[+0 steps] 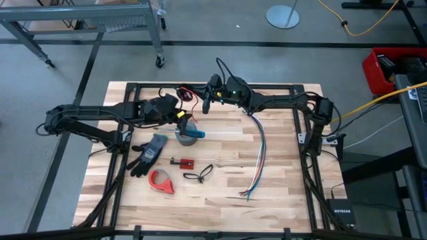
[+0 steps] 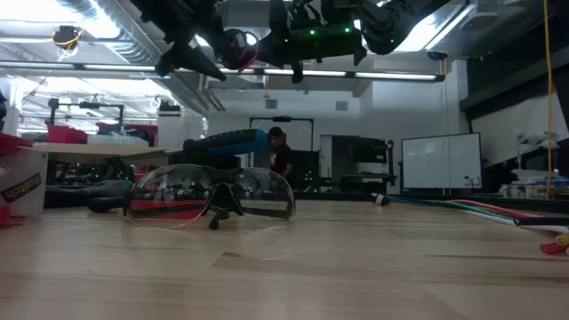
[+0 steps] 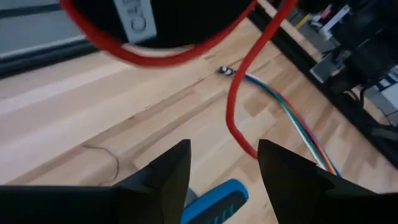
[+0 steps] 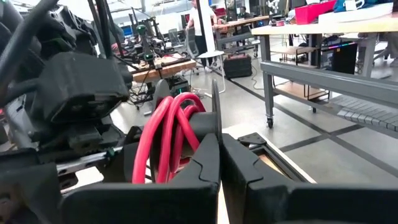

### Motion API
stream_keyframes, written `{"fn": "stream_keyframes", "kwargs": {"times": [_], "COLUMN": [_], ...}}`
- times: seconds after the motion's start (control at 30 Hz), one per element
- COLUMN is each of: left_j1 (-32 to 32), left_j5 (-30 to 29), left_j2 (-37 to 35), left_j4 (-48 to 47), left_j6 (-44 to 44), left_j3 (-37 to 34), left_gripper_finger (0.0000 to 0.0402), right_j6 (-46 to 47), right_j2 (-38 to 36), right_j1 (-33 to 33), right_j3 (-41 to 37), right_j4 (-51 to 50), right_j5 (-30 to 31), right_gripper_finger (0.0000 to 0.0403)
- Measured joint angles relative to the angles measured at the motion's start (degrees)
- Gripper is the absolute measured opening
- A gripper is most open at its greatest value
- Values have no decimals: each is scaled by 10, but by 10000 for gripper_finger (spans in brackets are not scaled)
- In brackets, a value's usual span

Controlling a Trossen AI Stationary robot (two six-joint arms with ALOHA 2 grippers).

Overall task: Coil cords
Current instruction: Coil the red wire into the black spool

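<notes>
The thin red cord (image 1: 186, 93) is a small round coil held in the air over the table's far middle; it shows close up in the right wrist view (image 4: 166, 134) and high in the low view (image 2: 236, 46). My right gripper (image 1: 207, 99) (image 4: 220, 146) is shut at the coil's right side. My left gripper (image 1: 179, 113) (image 3: 224, 168) stands open just on the coil's near-left side, below it, with nothing between its fingers. One red strand (image 3: 239, 112) hangs loose from the coil in front of the left fingers. My right gripper comes level from the table's right and is shut beside the coil's red turns (image 4: 186, 124). A thin black part (image 4: 215, 102) stands up from between its fingertips. The fingers hide the place of contact. The coil hangs clear of the table.
Below the grippers sit a grey tape roll (image 1: 187, 137) and a blue-handled tool (image 1: 198, 133). Nearer lie a grey glove (image 1: 151, 152), a red tape dispenser (image 1: 161, 181), a pair of clear safety glasses and a long multicoloured wire bundle (image 1: 261, 153). The safety glasses (image 2: 209, 196) show in the low view.
</notes>
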Motion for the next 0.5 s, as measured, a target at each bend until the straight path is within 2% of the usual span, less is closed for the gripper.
{"fn": "stream_keyframes", "kwargs": {"times": [0.33,0.5], "left_j1": [0,0], "left_j5": [7,8], "left_j2": [15,26], "left_j4": [57,53], "left_j6": [3,-4], "left_j3": [0,0], "left_gripper_finger": [178,178], "right_j6": [0,0], "right_j2": [0,0], "right_j1": [0,0], "right_j3": [0,0], "right_j4": [14,18], "right_j5": [1,1], "right_gripper_finger": [1,1]}}
